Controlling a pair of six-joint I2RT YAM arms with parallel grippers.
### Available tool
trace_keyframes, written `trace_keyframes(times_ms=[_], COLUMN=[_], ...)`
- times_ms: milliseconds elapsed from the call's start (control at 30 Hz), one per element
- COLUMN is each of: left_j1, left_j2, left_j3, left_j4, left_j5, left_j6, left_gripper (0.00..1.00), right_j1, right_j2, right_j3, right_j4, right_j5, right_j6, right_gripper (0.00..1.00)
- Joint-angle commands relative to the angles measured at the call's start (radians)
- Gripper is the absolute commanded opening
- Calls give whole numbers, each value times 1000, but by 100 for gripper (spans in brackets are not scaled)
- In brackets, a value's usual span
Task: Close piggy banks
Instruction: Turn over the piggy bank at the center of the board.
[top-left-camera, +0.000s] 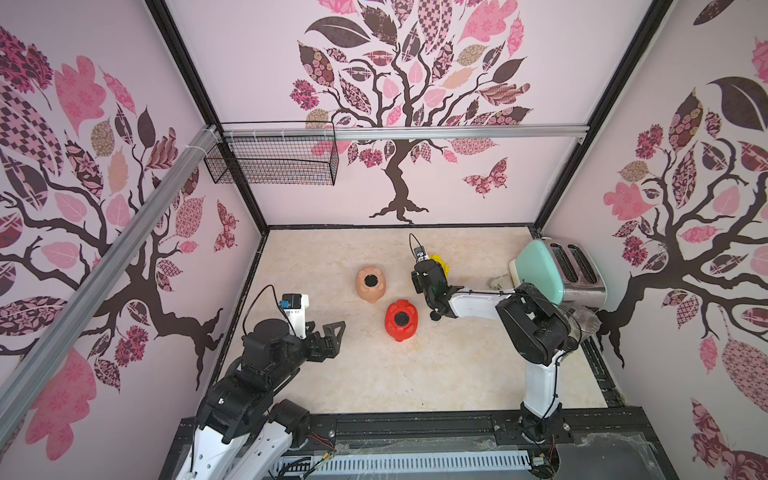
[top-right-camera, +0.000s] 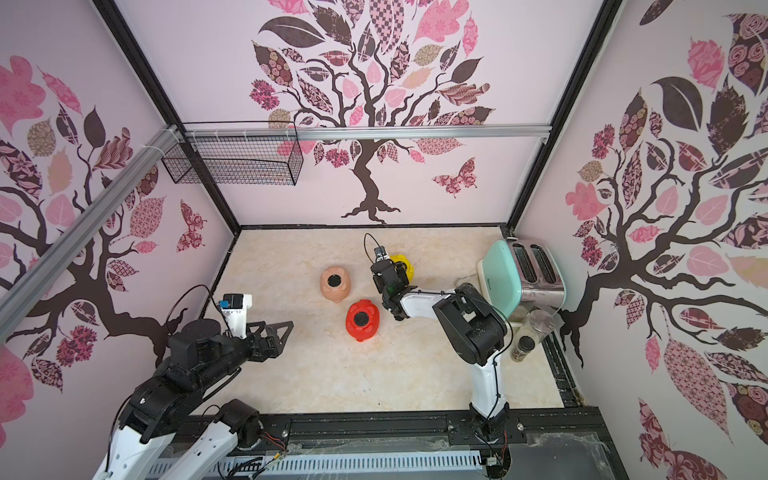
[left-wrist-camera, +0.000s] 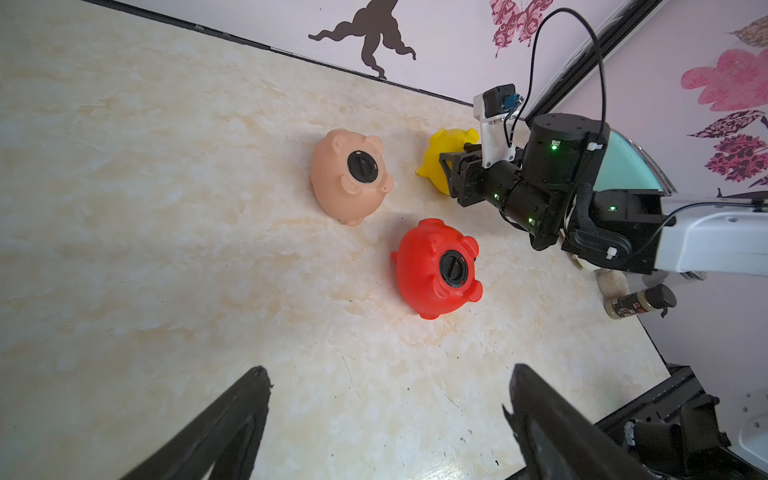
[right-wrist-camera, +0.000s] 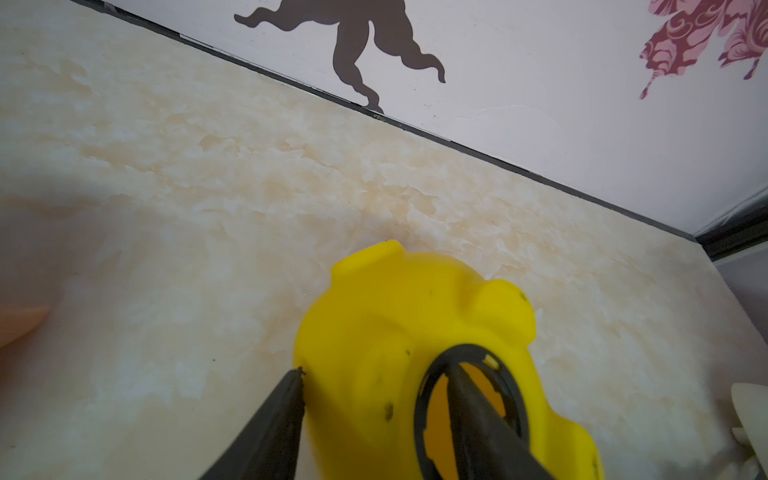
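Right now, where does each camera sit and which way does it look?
Top views: high at the front, looking down on the table; left arm and right arm show.
Left wrist: on the left arm, facing peach pig and red pig; open left pincer shows.
Right wrist: close over the yellow pig; right pincer grips it.
All views share the yellow pig.

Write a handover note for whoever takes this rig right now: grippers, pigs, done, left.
Left gripper: open, empty, hovering clear of the pigs.
Right gripper: on the yellow pig, one finger inside its belly hole, the other against its outer wall; looks gripped.
Done: peach pig and red pig lie belly up, black plugs seated.
Left: the yellow pig's hole is unplugged; its plug shows in no view.
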Motion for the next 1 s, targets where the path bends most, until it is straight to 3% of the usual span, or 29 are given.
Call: trace_keyframes(times_ms=[0,333,633,800,967], left_j1=[1,1,1,1,1], left_j2=[0,1,0,-3,-4], left_j3=[-6,-5,-5,-6,-6], left_j4=[19,20,20,21,20], left_j5=[-3,-5,-5,-5,-3], left_j6=[11,11,11,11,11], left_gripper=[92,92,92,92,92], right_j1=[9,8,3,-63,-142], right_j2=[18,-94,-172,-205,-210], right_j3=[-18,-4,62,108,126], right_j4=[-120,-148,-200,-278,-304], right_j5=[-30,-78,-133,-340,-491], right_j6=[13,12,-7,-8,-11], right_gripper=[57,62,74,96,99])
